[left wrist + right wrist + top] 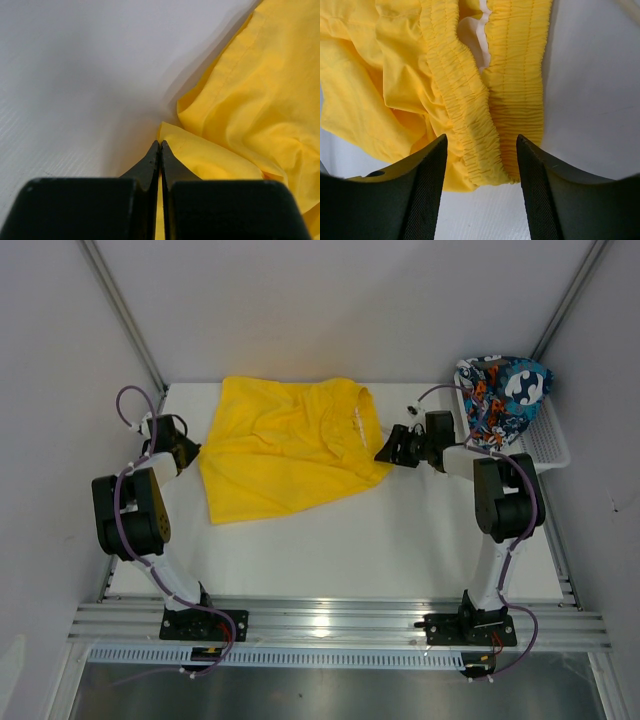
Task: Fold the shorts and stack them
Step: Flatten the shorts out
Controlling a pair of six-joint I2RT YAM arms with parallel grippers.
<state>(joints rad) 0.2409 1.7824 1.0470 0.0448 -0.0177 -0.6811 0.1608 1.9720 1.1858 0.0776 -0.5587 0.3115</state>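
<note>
The yellow shorts [285,445] lie spread and wrinkled on the white table, far middle. My left gripper [192,453] is at their left edge. In the left wrist view its jaws [160,145] are pressed together, with yellow cloth [250,115] showing in the slit between them. My right gripper [383,454] is open at the right edge. In the right wrist view it [481,145] straddles the gathered elastic waistband [470,115] without touching it. The printed shorts [500,395] lie bunched in the white mesh basket [545,440] at the far right.
The white table [330,540] is bounded by grey walls on the left, far and right sides. An aluminium rail [340,620] runs along the near edge where both arm bases are bolted. The basket stands just behind the right arm.
</note>
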